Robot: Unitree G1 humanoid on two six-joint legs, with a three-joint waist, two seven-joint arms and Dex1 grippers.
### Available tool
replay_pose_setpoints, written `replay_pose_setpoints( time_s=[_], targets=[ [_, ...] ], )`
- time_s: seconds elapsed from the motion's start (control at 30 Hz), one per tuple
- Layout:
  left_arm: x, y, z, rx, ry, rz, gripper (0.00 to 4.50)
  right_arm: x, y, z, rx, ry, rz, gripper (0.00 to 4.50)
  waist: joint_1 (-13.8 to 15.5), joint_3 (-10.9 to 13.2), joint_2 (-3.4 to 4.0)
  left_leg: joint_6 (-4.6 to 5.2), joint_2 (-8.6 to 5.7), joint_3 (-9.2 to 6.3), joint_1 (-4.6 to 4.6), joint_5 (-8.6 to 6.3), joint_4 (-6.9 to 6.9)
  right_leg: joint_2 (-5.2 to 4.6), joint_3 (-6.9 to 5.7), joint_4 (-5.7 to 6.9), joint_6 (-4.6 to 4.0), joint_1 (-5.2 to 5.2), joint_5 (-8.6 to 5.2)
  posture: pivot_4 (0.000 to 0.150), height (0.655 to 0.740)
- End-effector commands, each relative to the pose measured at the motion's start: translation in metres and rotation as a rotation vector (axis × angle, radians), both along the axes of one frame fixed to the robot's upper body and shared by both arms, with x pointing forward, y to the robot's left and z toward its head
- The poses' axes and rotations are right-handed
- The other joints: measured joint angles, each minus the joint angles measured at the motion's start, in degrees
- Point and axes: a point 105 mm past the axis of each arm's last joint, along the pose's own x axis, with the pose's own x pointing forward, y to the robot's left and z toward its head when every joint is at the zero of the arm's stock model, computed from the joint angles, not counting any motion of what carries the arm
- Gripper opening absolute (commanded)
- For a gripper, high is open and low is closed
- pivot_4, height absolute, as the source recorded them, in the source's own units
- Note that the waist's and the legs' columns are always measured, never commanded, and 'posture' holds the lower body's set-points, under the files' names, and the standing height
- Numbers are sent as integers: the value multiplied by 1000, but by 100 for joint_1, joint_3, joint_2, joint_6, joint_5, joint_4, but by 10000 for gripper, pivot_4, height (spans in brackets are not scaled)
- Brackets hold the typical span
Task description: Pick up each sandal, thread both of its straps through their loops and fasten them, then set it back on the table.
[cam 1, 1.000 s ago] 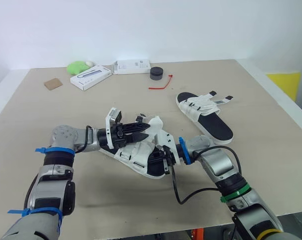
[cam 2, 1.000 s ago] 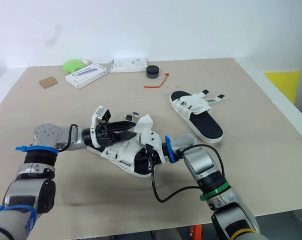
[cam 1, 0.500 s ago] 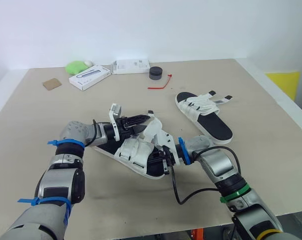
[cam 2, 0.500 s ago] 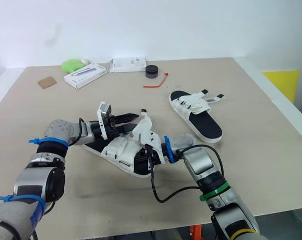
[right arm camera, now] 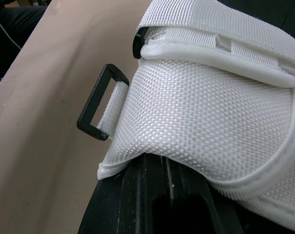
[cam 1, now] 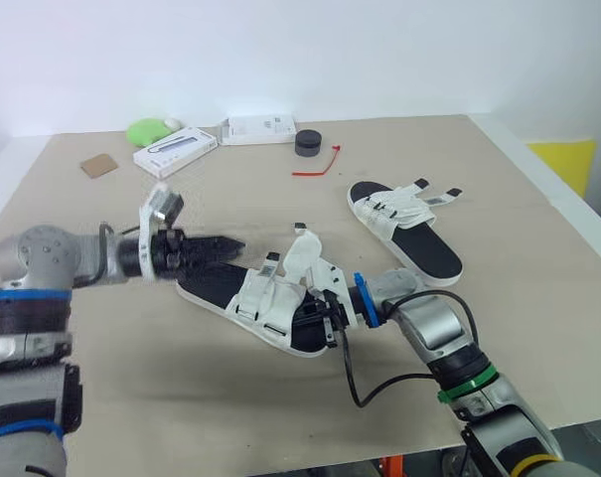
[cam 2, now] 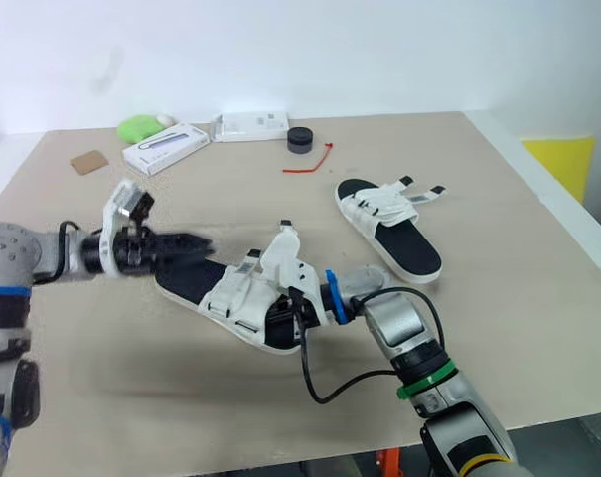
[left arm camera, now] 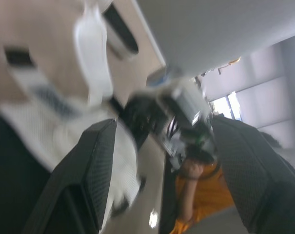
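– Sandal (cam 1: 270,303) lies mid-way on the surface (cam 1: 230,397): light, stiff sole (cam 1: 213,288), floppy woven straps (cam 1: 302,256). Where to hold?
– Sole edge, I'd judge; pinch straps near the tip. Right pincer (cam 1: 328,314) sits under its upper at the toe end, grip untellable; left pincer (cam 1: 221,245) spread by its back end.

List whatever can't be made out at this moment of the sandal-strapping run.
The right end effector: its grip is hidden under the white upper of the near sandal in the head views.
Strap threading on the near sandal: too small in the head views; the right wrist view shows one empty loop, the rest cut off by the edge.
The far sandal: strap fastening too small to tell.
The white boxes: print too small to read.
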Motion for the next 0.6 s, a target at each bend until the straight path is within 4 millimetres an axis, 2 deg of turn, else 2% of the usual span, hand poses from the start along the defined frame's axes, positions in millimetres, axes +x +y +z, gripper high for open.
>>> replay_pose_setpoints(
  time_s=[0.03, 0.13, 0.23, 0.37, 0.6],
  targets=[
    [-17, -9, -6, 8, -28, -78, 31958, -5, -3, -23, -90, 60, 36, 0, 25, 4, -1, 0, -1, 1, 1, 0, 0, -1, 0, 0, 0, 0, 0, 1500, 7400],
    [-27, -13, -22, 11, 1, -90, 31958, 3, -10, -20, -144, 12, 78, 0, 43, 15, -11, 0, 0, -1, 0, 0, 2, -1, -4, 0, -1, -1, 0, 1500, 7400],
    [-31, -14, -28, 0, 17, -88, 31958, 13, -16, -17, -200, -40, 106, 0, 64, 19, -13, 0, -8, 2, -5, 0, 4, -11, -3, -5, 2, 0, -1, 1500, 7400],
    [-40, -15, -26, -24, 29, -104, 31958, 32, -23, -7, -241, -95, 111, 0, 73, 33, -14, 1, -9, 2, -8, -1, 8, -15, -4, -8, 4, 0, 0, 1500, 7400],
    [-61, -13, -13, -31, 34, -176, 31958, 40, -33, -9, -275, -113, 117, 0, 111, 50, -14, 1, -11, 0, -12, 0, 23, -19, -7, -8, 11, 4, 7, 1500, 7400]
  ],
)
